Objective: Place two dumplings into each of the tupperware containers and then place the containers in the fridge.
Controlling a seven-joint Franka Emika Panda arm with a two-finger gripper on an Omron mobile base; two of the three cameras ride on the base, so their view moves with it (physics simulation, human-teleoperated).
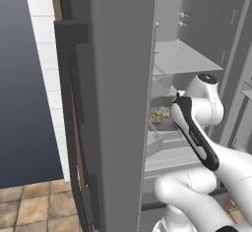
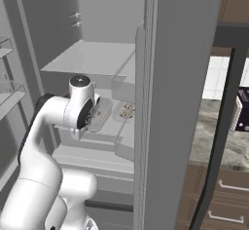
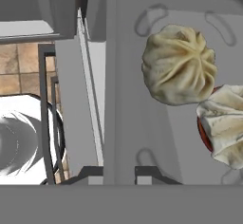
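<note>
My gripper (image 3: 118, 174) is shut on the low wall of a grey tupperware container (image 3: 128, 99), its two finger tips (image 3: 90, 173) on either side of the rim. Two beige dumplings lie in it, one whole (image 3: 179, 64) and one cut by the right edge (image 3: 225, 128). The arm reaches into the open fridge (image 1: 123, 78). There the container (image 1: 165, 124) with dumplings (image 1: 160, 114) sits at a middle shelf. In the right base view my hand covers part of a tray (image 2: 104, 118), and more dumplings (image 2: 127, 110) show just right of it.
The fridge's open door panels (image 2: 180, 78) stand close on both sides of the arm. A pale shelf (image 1: 182, 56) hangs above the container, and door bins (image 2: 9, 92) line the left. A stone counter (image 2: 219, 141) with wooden drawers lies to the right.
</note>
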